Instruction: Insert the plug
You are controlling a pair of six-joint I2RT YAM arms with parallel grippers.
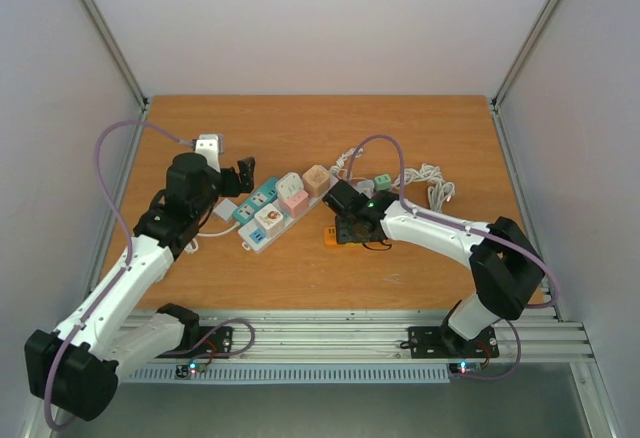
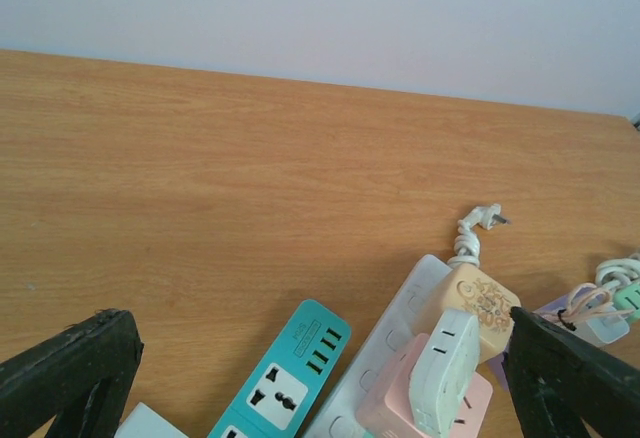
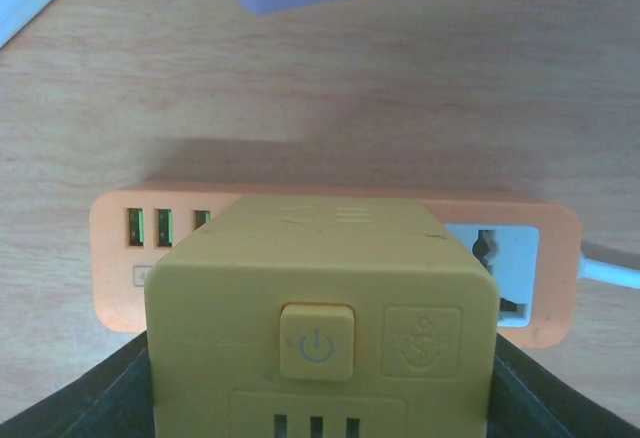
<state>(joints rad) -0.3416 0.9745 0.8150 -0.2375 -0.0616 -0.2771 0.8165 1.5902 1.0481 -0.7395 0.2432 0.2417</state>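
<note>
- Right wrist view: the right gripper pinches a yellow cube plug between its dark fingers, one on each side of the cube, jaws about half spread.
- The cube's near face shows a power button, an anchor emblem and a row of slots.
- Just behind the cube lies an orange power strip flat on the wooden tabletop, its small ports at the left of the frame and a wide socket at the right. The cube hides the middle of the strip, and I cannot tell whether it touches it.
- A white cable leaves the strip at the right edge of the frame.
- From the top view, this pair sits right of centre on the tabletop.
- The left gripper hangs left of centre with its jaws spread wide, pinching nothing.
- Left wrist view: between its fingers, at the bottom of the frame, lie a teal power strip and a white power strip side by side.
- The white strip carries a cream patterned adapter and a pink adapter, with a white plug on the pink one.
- A white cable bundle lies near the upper right of the tabletop.
</note>
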